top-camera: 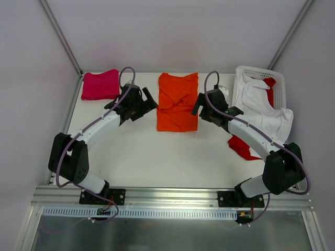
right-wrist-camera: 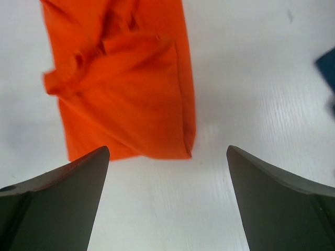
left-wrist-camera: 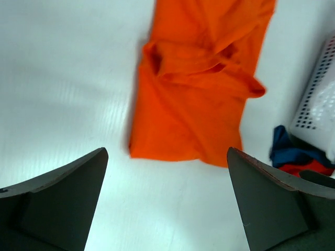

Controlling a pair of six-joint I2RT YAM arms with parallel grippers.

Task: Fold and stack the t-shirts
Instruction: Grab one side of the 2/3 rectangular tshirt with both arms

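Top external view is showing the orange t-shirt point(top-camera: 178, 102) lying part-folded far-centre on the bench point(top-camera: 157, 151), left fingers point(top-camera: 149, 98) and right fingers point(top-camera: 198, 104) gaping empty either side, so matching near-corner pinches are looking wisest.

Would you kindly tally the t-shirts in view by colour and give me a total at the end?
Orange t-shirt: 1
Magenta-pink t-shirt: 1
White t-shirt: 1
Red t-shirt: 1, if the red patches around the white one belong to one shirt; I cannot tell
Dark blue t-shirt: 1, only a corner shows
Total: 5
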